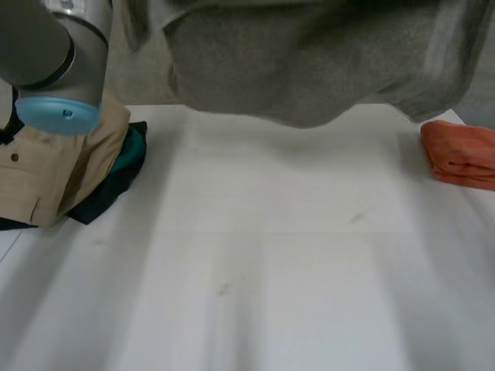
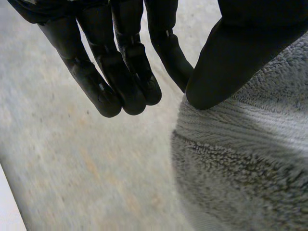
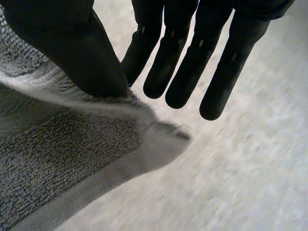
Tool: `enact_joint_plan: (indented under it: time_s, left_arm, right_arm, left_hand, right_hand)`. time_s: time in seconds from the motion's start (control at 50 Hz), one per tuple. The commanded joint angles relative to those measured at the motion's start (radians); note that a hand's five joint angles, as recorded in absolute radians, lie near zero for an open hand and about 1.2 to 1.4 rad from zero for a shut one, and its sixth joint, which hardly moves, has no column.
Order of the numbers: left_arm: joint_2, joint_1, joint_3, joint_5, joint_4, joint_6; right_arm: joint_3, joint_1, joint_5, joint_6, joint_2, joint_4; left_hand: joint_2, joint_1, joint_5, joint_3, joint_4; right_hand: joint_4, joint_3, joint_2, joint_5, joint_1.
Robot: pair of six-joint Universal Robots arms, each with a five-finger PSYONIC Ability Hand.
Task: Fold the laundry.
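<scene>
A grey towel [image 1: 309, 69] hangs above the white table [image 1: 255, 255]. The left hand [image 2: 226, 57] and the right hand [image 3: 82, 53] each pinch a corner between thumb and finger. A folded orange cloth [image 1: 462, 153] and a beige garment [image 1: 62, 170] lie at the table's edges.

Grey towel [image 1: 309, 69] hanging above white table [image 1: 255, 255], orange cloth [image 1: 462, 153] at right, beige garment [image 1: 62, 166] at left beside grey arm [image 1: 54, 54]

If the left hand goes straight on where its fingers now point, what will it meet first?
Likely the pale speckled surface beyond the left hand; the way looks free till there. The grey towel lies aside.
</scene>
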Motion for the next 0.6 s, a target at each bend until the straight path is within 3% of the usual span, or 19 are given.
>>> enact_joint_plan:
  time_s: [0.02,0.16,0.4,0.44,0.46,0.48,0.52,0.6]
  left_arm:
    - [0.055,0.023,-0.312,0.029,-0.027,-0.009]
    - [0.037,0.031,-0.571,0.084,-0.029,0.02]
    - [-0.098,0.043,-0.667,0.124,-0.036,0.193]
    - [-0.097,0.04,-0.665,0.124,-0.038,0.209]
    - [-0.087,0.037,-0.661,0.118,-0.038,0.219]
    - [-0.081,0.035,-0.661,0.116,-0.038,0.222]
    - [-0.06,0.031,-0.668,0.107,-0.038,0.229]
    - [-0.006,0.031,-0.708,0.078,-0.05,0.226]
  right_arm:
    - [0.24,-0.037,-0.126,0.046,-0.036,0.063]
    - [0.494,-0.074,-0.269,0.024,-0.007,0.066]
    - [0.598,-0.085,-0.286,-0.137,0.097,0.185]
    - [0.585,-0.08,-0.283,-0.152,0.097,0.219]
    - [0.572,-0.074,-0.275,-0.166,0.097,0.259]
    - [0.565,-0.071,-0.267,-0.174,0.096,0.28]
    - [0.549,-0.065,-0.244,-0.183,0.088,0.342]
    - [0.541,-0.063,-0.204,-0.191,0.067,0.425]
  left_hand:
    - [0.203,0.269,0.229,0.211,0.202]
    - [0.203,0.269,0.229,0.211,0.202]
    - [0.203,0.269,0.229,0.211,0.202]
    - [-0.08,-0.013,-0.054,-0.072,-0.08]
    - [-0.454,-0.387,-0.428,-0.446,-0.454]
    - [-0.577,-0.51,-0.55,-0.569,-0.577]
    - [-0.704,-0.637,-0.677,-0.696,-0.704]
    - [-0.766,-0.699,-0.74,-0.758,-0.766]
  right_hand:
    - [0.201,0.208,0.221,0.231,0.288]
    - [0.201,0.208,0.221,0.231,0.288]
    - [0.201,0.208,0.221,0.231,0.288]
    - [0.119,0.126,0.14,0.149,0.206]
    - [-0.141,-0.133,-0.12,-0.11,-0.053]
    - [-0.251,-0.244,-0.23,-0.221,-0.164]
    - [-0.433,-0.426,-0.412,-0.403,-0.346]
    - [-0.49,-0.482,-0.469,-0.459,-0.402]
